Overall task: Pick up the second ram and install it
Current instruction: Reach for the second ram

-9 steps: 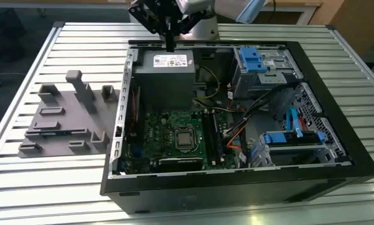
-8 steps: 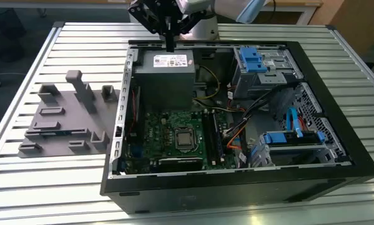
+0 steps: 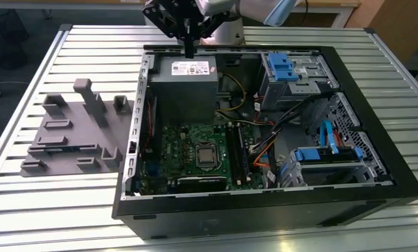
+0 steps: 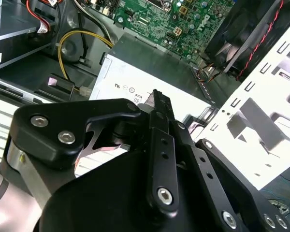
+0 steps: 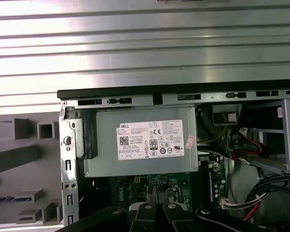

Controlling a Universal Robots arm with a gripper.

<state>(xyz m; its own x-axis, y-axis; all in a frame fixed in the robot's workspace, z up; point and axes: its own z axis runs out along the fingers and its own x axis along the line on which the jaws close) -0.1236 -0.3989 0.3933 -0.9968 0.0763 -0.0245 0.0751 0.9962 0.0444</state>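
Note:
My gripper (image 3: 189, 52) hangs above the back edge of the open computer case (image 3: 265, 210), over the grey power supply (image 3: 184, 79). Its black fingers are pressed together and hold nothing; both wrist views show the gripper (image 4: 157, 94) (image 5: 157, 191) shut and bare. In the exterior view a thin greenish strip, which looks like a ram (image 3: 244, 153) already installed, stands on edge in the long slots right of the processor socket (image 3: 206, 156) on the green motherboard (image 3: 184, 152). The gripper is well away from it.
A grey moulded holder (image 3: 76, 131) with posts and pockets lies on the slatted table (image 3: 55, 210) at the exterior view's left, beside the case. Blue drive-bay clips (image 3: 282, 65), loose cables (image 3: 265, 152) and a metal drive cage (image 3: 328, 168) crowd the case's right side.

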